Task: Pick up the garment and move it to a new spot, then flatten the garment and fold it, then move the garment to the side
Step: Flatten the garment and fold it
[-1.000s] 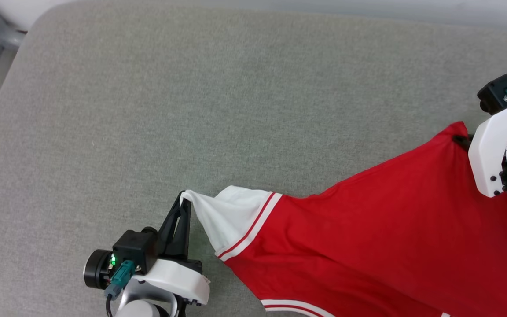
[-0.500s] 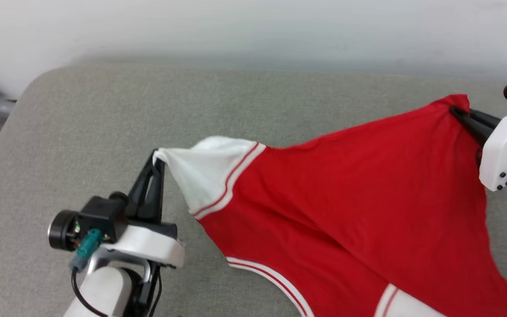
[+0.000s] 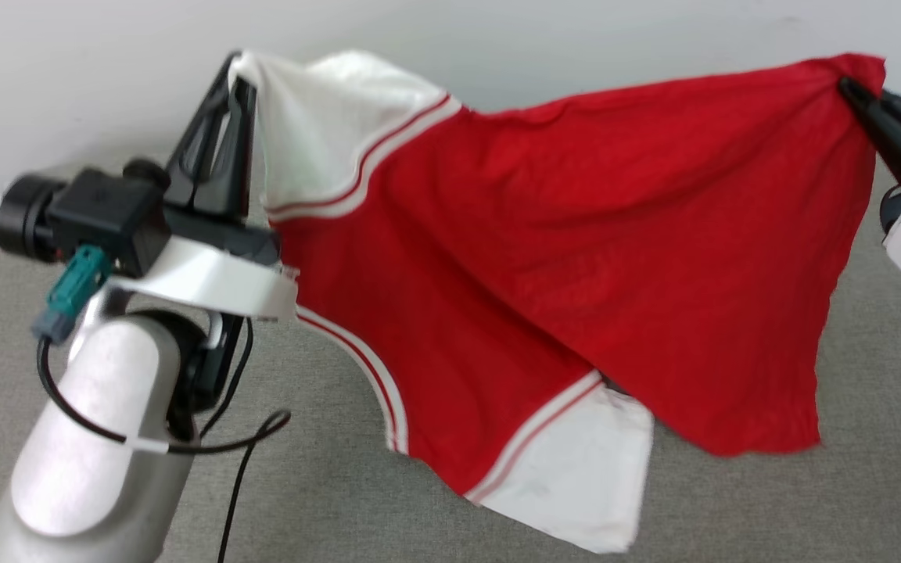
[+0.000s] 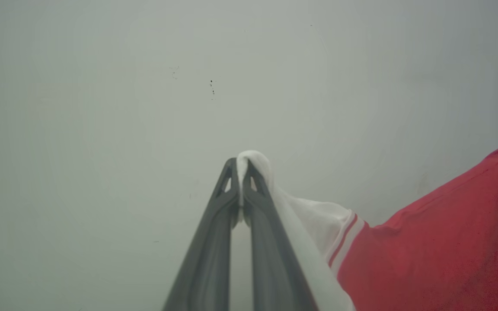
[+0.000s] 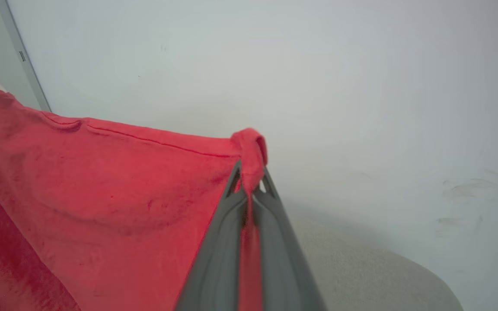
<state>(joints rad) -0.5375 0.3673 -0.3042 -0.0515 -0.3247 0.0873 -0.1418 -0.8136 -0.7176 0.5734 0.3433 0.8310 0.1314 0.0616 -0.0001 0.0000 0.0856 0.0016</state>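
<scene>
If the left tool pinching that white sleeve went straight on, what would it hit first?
Most likely the plain pale wall ahead of the left tool; how far is unclear.

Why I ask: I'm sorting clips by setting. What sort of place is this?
Probably an indoor room, homelike or a test lab. A grey-green woven fabric cushion, like a sofa seat or mattress, sits before a plain white wall, and a red jersey T-shirt with white sleeves hangs above it.

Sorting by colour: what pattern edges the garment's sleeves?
Red-and-white stripes on the garment, clearest in the head view.
</scene>
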